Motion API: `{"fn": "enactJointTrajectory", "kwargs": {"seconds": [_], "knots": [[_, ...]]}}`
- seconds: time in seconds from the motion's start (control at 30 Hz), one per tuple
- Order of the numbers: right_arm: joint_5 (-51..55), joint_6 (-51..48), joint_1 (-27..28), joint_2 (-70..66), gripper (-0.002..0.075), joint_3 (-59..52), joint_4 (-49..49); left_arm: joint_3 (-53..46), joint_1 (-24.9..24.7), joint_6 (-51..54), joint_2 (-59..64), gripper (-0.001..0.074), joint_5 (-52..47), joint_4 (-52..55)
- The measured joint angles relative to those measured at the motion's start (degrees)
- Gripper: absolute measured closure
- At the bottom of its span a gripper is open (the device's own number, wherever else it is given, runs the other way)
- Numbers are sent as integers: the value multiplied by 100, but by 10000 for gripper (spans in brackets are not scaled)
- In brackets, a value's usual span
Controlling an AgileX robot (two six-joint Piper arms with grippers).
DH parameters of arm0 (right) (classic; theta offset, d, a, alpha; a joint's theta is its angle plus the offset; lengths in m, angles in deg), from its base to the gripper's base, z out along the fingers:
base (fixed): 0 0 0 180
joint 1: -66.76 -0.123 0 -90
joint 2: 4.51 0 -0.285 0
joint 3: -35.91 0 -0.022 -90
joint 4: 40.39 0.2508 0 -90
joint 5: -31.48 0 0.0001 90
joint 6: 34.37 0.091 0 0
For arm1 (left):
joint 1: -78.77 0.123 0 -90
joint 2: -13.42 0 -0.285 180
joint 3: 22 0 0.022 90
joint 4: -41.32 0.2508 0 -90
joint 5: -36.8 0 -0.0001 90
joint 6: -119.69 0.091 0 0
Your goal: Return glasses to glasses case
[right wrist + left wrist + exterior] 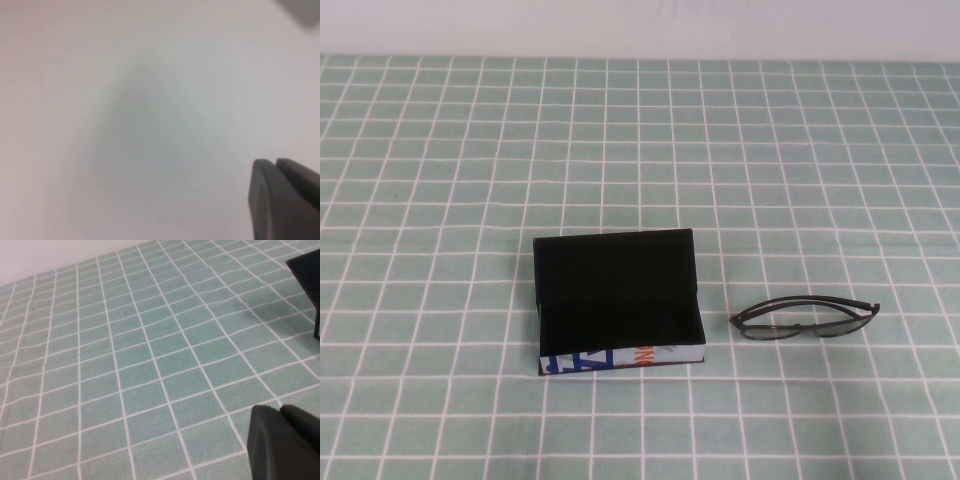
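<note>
So the glasses case (pixel 618 300) is sitting lower-middle of the high view with its lid flipped up toward the back, black inside wide open and empty, white printed front side facing the camera. That makes sense for the job, the opening is facing up and ready to take something dropped in from above. The glasses (pixel 806 319) are lying just to the right of it on the green checked tablecloth (pixel 440 200), near but not touching, arms folded, long side running roughly parallel to the case front, so I'd guess they only need a short sideways carry with barely any turning. Neither arm shows in the high view at all. The left gripper (pixel 285 440) is only a dark blob in the lower right corner of its wrist view, hovering over bare cloth with a corner of the case in the upper right; it's closed and empty. The right gripper (pixel 285 197) is the same story, looking at a blank pale surface. Nothing's started yet, I'd say.
</note>
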Motion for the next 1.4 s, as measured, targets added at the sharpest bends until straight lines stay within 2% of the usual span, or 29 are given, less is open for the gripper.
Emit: {"fn": "enactJointTrajectory", "kwargs": {"seconds": [0.2, 0.37, 0.63, 0.9, 1.2, 1.4], "knots": [[-221, 0, 0, 29, 738, 929, -963, 0, 0, 0, 0, 737, 0, 0], [26, 0, 0, 35, 738, 1776, -1167, 0, 0, 0, 0, 737, 0, 0], [1901, 0, 0, -54, 738, 3268, -1117, 0, 0, 0, 0, 737, 0, 0], [4067, 0, 0, -1164, 738, 4570, -431, 0, 0, 0, 0, 737, 0, 0], [5448, 9, 0, -2818, 738, 4960, -350, 0, 0, 0, 0, 737, 0, 0], [7161, 159, 0, -4011, 738, 5240, -341, 0, 0, 0, 0, 737, 0, 0]]}}
